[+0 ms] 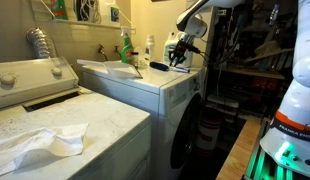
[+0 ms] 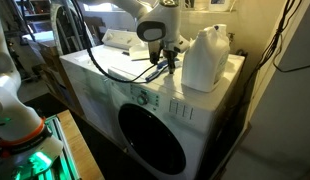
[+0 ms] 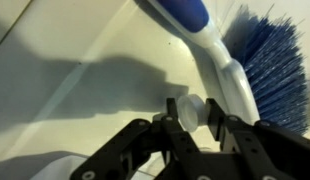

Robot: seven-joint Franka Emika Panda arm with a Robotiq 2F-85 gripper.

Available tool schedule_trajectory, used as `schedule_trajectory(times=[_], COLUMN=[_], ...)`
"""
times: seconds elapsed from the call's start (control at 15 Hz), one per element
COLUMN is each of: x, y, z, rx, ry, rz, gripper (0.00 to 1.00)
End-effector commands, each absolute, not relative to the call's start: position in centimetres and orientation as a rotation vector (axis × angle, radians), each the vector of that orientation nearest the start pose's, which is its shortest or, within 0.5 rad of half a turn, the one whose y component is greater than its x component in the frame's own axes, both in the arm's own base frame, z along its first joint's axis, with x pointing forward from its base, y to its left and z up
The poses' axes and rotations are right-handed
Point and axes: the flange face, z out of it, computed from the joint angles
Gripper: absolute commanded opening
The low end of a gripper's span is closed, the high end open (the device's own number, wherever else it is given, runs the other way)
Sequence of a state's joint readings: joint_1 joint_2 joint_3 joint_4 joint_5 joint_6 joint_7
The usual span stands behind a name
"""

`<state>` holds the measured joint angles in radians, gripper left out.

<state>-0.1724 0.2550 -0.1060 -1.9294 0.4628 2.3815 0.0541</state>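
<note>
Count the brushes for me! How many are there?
1. The brush lies on top of the washing machine, with its handle just beside the fingers of the gripper. Others may be hidden behind the jug.

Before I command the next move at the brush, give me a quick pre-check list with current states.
1. Gripper lined up with the brush: not yet, it sits just left of the white handle in the wrist view.
2. Firm grip on the handle: no. Something white shows between the fingers, but the handle is just beside them.
3. Brush lying flat on the washer top: ok.
4. Bristles clear of the fingers: ok, they lie off to the side.
5. Jug upright and apart from the gripper: ok in an exterior view, though it stands close beside it.
</note>
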Motion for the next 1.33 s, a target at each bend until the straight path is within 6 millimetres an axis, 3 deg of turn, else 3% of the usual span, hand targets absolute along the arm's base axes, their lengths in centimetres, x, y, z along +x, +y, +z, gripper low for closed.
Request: schedule_trajectory(times=[0.0, 0.2, 0.4, 0.73, 1.27], x=[59.6, 59.2, 58.9, 58.7, 58.4], y=[-17.8, -18.1, -18.2, -18.4, -18.1], z=[36.3, 36.5, 36.6, 36.4, 36.6], rx=[-2.747, -2.792, -2.812, -2.826, -2.810], ry=[0.929, 0.945, 0.954, 0.966, 0.959], rz=[-0.349, -0.374, -0.377, -0.364, -0.340], gripper=[0.40, 0.50, 0.51, 0.37, 0.36])
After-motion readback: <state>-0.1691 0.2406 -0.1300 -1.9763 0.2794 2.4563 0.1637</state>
